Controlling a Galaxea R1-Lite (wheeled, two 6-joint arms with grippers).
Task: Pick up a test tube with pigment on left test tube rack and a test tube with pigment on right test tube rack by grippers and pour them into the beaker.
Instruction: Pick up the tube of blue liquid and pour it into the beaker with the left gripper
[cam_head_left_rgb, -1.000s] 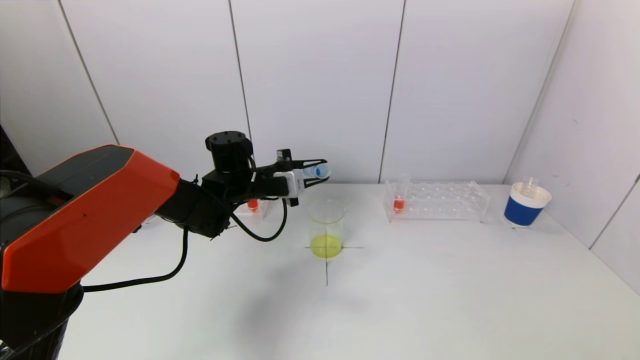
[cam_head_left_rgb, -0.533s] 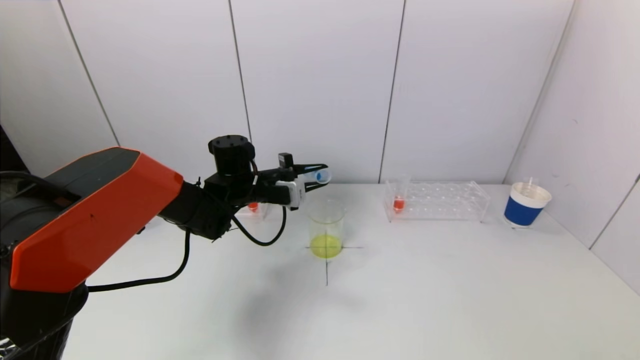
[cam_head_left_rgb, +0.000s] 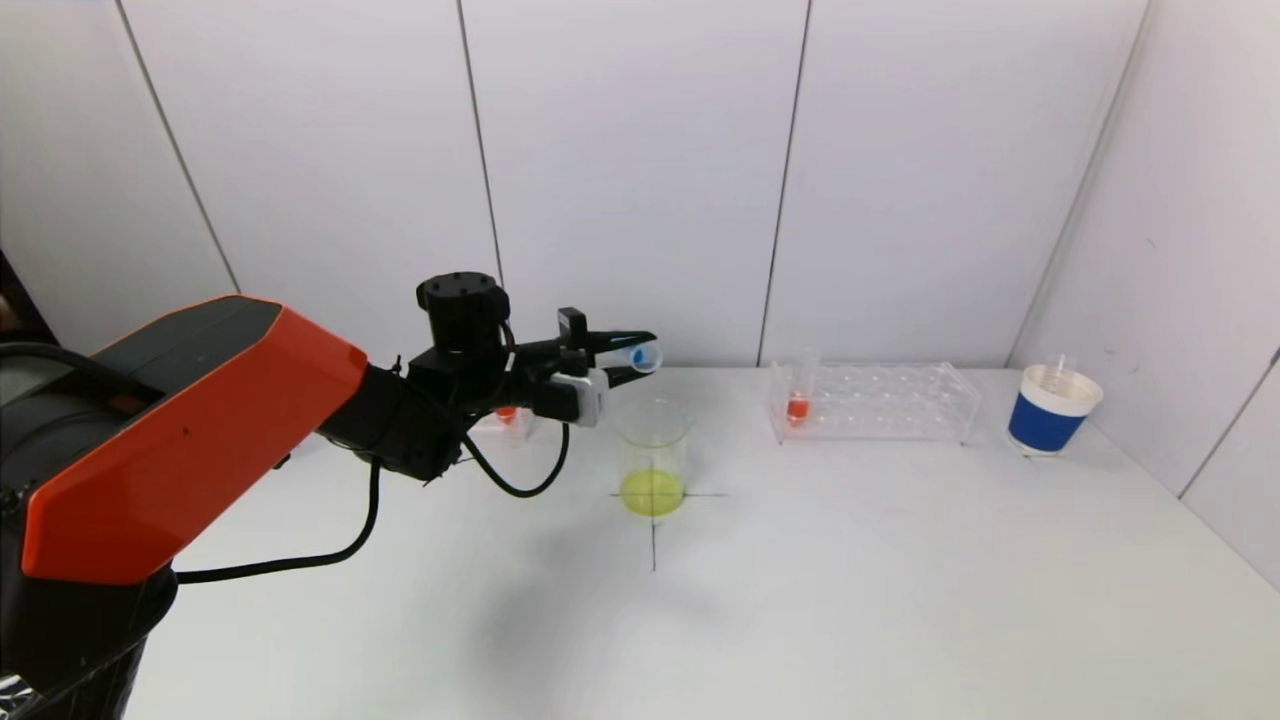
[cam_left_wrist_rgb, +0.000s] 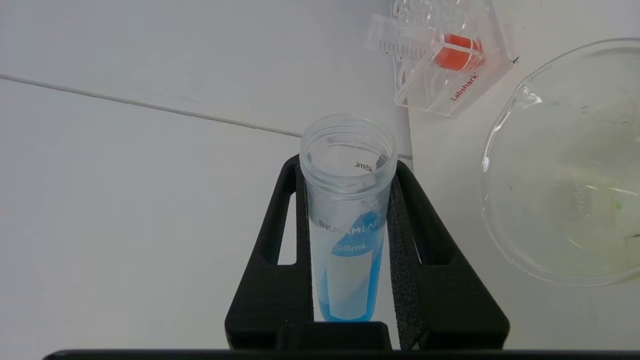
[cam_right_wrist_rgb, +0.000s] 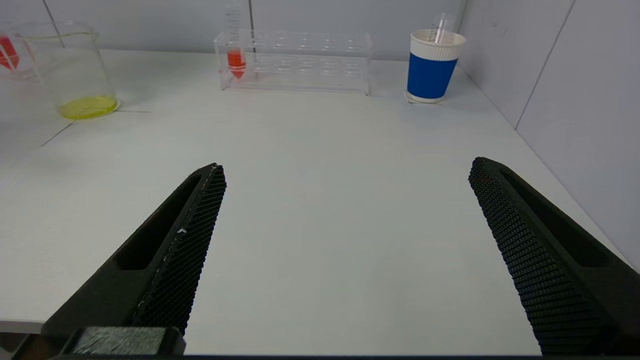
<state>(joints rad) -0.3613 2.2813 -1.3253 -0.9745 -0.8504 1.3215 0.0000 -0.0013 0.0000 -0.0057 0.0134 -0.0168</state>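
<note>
The left gripper (cam_head_left_rgb: 628, 358) is squeezed tight on a test tube (cam_left_wrist_rgb: 347, 215) with blue paint water inside. The tube lies almost on its side, just above the beaker (cam_head_left_rgb: 652, 455), at about 11 o'clock from it. The blue is still sitting low in the tube, so I think the pouring has not really begun.

The beaker has only yellow liquid at the bottom. No blue and no red is in it yet.

The right gripper (cam_right_wrist_rgb: 345, 250) hangs wide open over the table (cam_right_wrist_rgb: 320, 200), holding nothing. The right rack (cam_head_left_rgb: 875, 400), at 2 o'clock from the beaker, still has its red tube (cam_head_left_rgb: 797, 400). That tube is left to do.

Compared with a second ago, the left gripper has dropped a little lower, and the tube's mouth now tips down more.
</note>
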